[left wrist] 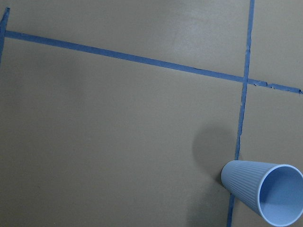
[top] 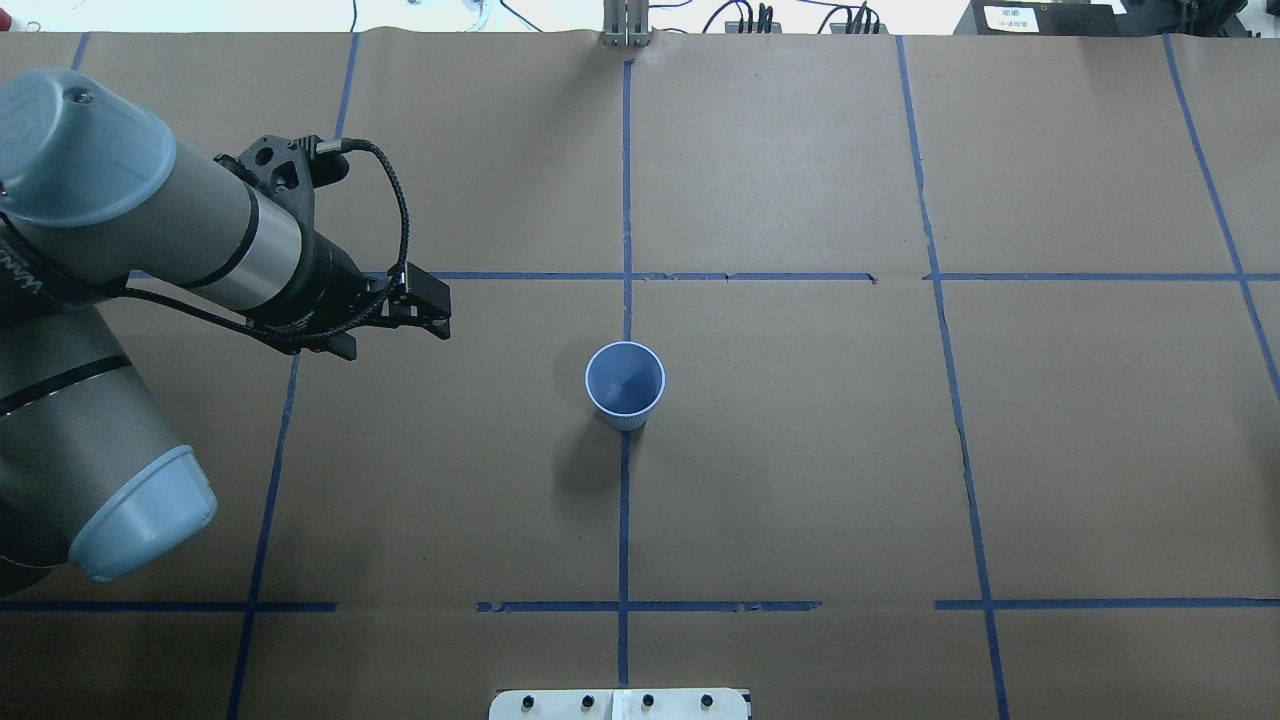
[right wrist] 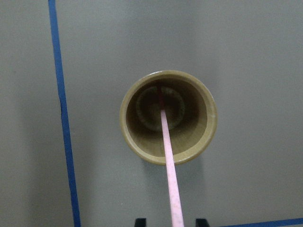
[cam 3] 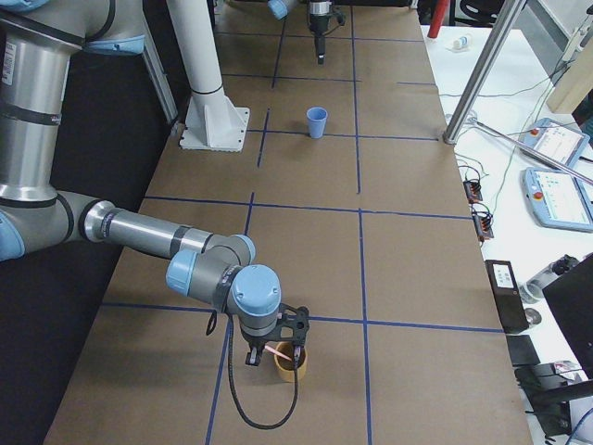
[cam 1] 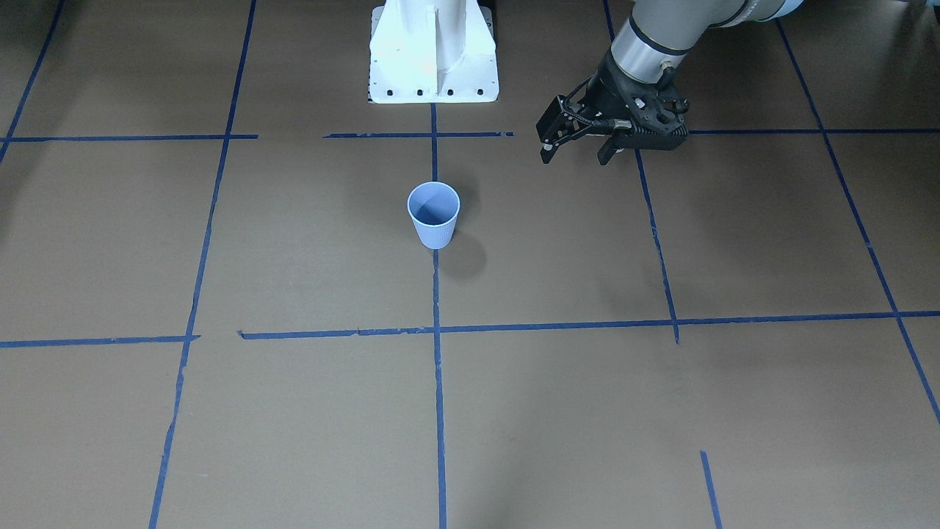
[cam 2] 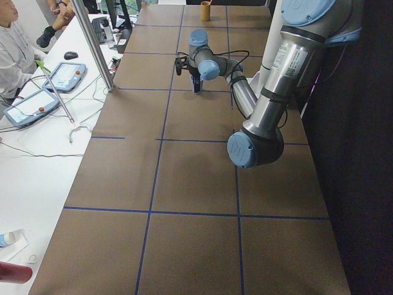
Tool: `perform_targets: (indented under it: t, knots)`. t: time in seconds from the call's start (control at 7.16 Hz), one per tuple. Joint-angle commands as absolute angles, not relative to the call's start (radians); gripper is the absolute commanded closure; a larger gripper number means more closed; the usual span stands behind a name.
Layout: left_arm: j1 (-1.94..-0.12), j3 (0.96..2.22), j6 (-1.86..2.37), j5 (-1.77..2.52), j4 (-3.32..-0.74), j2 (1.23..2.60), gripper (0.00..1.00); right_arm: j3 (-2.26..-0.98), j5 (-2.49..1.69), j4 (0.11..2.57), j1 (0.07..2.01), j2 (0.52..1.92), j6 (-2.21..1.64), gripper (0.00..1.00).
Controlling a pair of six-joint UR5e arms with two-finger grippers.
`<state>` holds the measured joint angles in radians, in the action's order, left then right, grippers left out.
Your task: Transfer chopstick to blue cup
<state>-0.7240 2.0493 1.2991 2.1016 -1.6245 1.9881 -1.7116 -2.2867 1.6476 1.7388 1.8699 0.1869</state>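
Note:
The chopstick [right wrist: 168,161] is a thin pale-pink stick leaning in a tan cup [right wrist: 168,116]. It also shows in the exterior right view [cam 3: 278,349]. My right gripper [right wrist: 171,222] hangs right above that cup, open, with the stick's upper end between its fingertips [right wrist: 140,221]. The blue cup [top: 625,385] stands upright and empty at the table's middle; it also shows in the front-facing view [cam 1: 434,214] and the left wrist view [left wrist: 262,191]. My left gripper [cam 1: 576,156] is open and empty, hovering off to the blue cup's side.
The tan cup [cam 3: 290,363] stands at the table's far right end, well away from the blue cup [cam 3: 317,121]. The white robot base [cam 1: 433,51] is behind the blue cup. Blue tape lines cross the brown table. Operators' gear lies beyond the table's edge.

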Motion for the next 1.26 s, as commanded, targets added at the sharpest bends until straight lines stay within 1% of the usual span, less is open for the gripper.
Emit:
perform_targets:
  t: [0.0,0.14,0.42,0.84,1.12]
  knots:
    - [-0.724,2.051,1.302,2.102,-1.624,1.988,0.00,-1.710,-2.286,1.646,1.740,1.870,0.190,0.82]
    - [-0.724,2.057,1.304,2.102,-1.624,1.988,0.00,-1.712,-2.286,1.646,1.740,1.870,0.196,0.85]
    - [-0.724,2.059,1.305,2.100,-1.624,1.988,0.00,-1.756,-2.290,1.647,1.744,1.868,0.198,0.97]
    - [-0.726,2.069,1.308,2.098,-1.624,1.987,0.00,-1.879,-2.290,1.698,1.807,1.882,0.198,0.97]
    - [-0.726,2.072,1.308,2.098,-1.623,1.988,0.00,-2.085,-2.286,1.945,1.865,1.870,0.199,0.97]
